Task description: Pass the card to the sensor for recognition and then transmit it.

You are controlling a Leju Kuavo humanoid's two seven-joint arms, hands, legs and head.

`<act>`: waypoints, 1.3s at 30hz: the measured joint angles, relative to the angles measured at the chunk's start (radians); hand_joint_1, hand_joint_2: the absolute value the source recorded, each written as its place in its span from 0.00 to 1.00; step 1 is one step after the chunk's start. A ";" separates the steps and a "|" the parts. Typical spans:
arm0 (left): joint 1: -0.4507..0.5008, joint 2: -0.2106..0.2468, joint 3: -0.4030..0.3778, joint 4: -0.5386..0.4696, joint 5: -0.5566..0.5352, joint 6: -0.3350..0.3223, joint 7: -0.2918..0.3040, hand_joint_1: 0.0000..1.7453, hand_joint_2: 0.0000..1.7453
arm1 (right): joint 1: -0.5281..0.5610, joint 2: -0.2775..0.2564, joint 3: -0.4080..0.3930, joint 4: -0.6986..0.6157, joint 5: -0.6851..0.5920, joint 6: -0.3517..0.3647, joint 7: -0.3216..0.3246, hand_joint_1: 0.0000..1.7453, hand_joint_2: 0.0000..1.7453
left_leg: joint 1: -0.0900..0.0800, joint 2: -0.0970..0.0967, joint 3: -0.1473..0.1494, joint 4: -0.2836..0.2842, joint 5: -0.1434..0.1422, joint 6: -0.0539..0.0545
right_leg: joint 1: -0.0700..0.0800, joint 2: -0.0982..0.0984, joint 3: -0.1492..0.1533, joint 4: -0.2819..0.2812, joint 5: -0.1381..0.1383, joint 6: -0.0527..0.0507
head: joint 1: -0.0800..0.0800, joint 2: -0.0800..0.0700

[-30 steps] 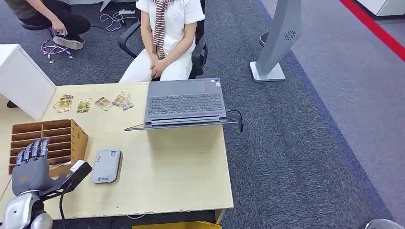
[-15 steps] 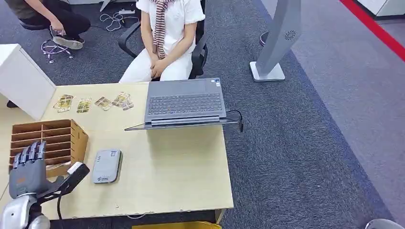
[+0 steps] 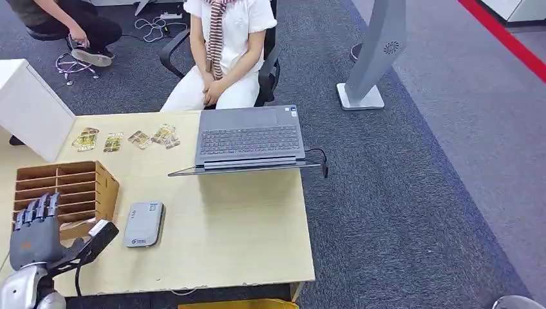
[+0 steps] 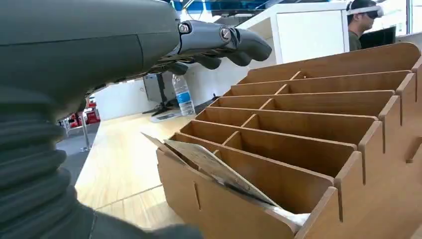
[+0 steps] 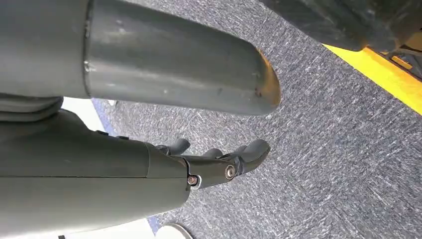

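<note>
Both hands hold nothing: our left hand [image 3: 35, 233], fingers extended apart, hovers beside the wooden organizer [image 3: 64, 190]; our right hand [image 5: 214, 159] hangs loosely uncurled.

We see a light wooden table [image 3: 244, 238] on dark grey carpet [image 3: 399, 212] — a red stripe [image 3: 508, 40] crosses the floor at the far right corner. A white cabinet [image 3: 29, 106] stands at the table's left end. Behind the table a person sits in a black office chair [image 3: 267, 74], and another person [image 3: 64, 22] sits on a stool at the far left near loose white cables [image 3: 154, 26]. To the right, well apart from the table, a grey leaning stand [image 3: 380, 51] rises from its flat base. In the left wrist view we make out white partitions [image 4: 308, 35] and a water bottle [image 4: 183, 94] on a far surface — the lighting is bright and even.
</note>
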State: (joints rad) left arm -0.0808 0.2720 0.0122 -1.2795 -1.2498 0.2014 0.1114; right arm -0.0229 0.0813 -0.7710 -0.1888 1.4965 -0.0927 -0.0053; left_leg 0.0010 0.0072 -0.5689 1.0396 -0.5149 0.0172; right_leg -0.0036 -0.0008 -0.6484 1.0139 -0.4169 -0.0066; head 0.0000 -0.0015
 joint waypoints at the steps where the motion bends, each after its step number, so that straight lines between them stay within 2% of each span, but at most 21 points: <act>1: 0.000 0.000 0.000 0.000 0.005 0.002 -0.004 1.00 1.00 | 0.000 0.000 0.000 0.000 0.000 0.000 -0.001 0.00 0.00 | 0.000 0.000 0.000 0.000 0.000 0.000 | 0.000 0.000 0.000 0.000 0.000 0.000 | 0.000 0.000; 6: 0.001 0.000 0.001 0.002 0.031 0.009 -0.030 1.00 1.00 | 0.000 0.000 0.000 0.000 0.002 0.000 -0.004 0.00 0.00 | 0.000 0.000 0.000 0.000 0.000 0.000 | 0.000 0.000 0.000 0.000 0.000 0.000 | 0.000 0.000; 24: 0.004 -0.001 0.002 0.002 0.053 0.013 -0.039 1.00 1.00 | 0.000 0.000 0.000 0.000 0.011 0.000 -0.004 0.00 0.00 | 0.000 0.000 0.000 0.000 0.000 0.000 | 0.000 0.000 0.000 0.000 0.000 0.000 | 0.000 0.000; 29: 0.012 -0.006 0.002 -0.002 0.074 0.062 -0.070 1.00 1.00 | 0.000 0.000 0.000 0.000 0.011 0.000 -0.005 0.00 0.00 | 0.000 0.000 0.000 0.000 0.000 0.000 | 0.000 0.000 0.000 0.000 0.000 0.000 | 0.000 0.000; 35: 0.050 -0.020 0.003 -0.074 0.092 0.111 -0.107 1.00 1.00 | 0.000 0.000 -0.004 0.000 0.005 -0.002 -0.006 0.00 0.00 | 0.000 0.000 0.000 0.000 0.000 0.000 | 0.000 0.000 0.000 0.000 0.000 0.000 | 0.000 0.000; 39: 0.068 -0.027 0.003 -0.124 0.094 0.116 -0.110 1.00 1.00 | 0.000 0.000 -0.005 0.000 -0.002 -0.002 -0.007 0.00 0.00 | 0.000 0.000 0.000 0.000 0.000 0.000 | 0.000 0.000 0.000 0.000 0.000 0.000 | 0.000 0.000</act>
State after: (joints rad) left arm -0.0124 0.2449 0.0149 -1.4031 -1.1563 0.3174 0.0015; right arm -0.0228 0.0813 -0.7755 -0.1888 1.4942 -0.0942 -0.0122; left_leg 0.0009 0.0072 -0.5689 1.0396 -0.5150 0.0173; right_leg -0.0037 -0.0008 -0.6485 1.0138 -0.4171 -0.0065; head 0.0004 -0.0015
